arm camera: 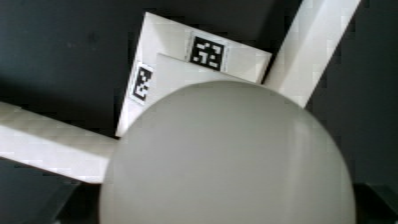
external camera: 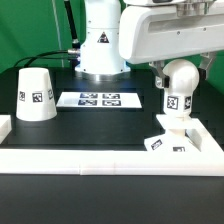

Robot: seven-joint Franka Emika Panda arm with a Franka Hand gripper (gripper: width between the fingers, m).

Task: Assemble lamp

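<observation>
My gripper (external camera: 178,78) is shut on the white ball-shaped bulb (external camera: 179,72) at the exterior view's right, with one dark finger on each side of the ball. The bulb's tagged neck (external camera: 176,104) points down onto the small blocky base (external camera: 170,140); I cannot tell whether it is seated. In the wrist view the bulb (arm camera: 222,150) fills most of the picture between the jaws of my gripper (arm camera: 217,212), and the base (arm camera: 192,62) shows beyond it with two tags. The cone shade (external camera: 37,95) stands alone at the exterior view's left.
The marker board (external camera: 98,99) lies flat at the middle back, in front of the arm's white pedestal (external camera: 100,45). The long white border rail (external camera: 100,160) runs along the front and up both sides; it also shows in the wrist view (arm camera: 324,40). The base sits close against it.
</observation>
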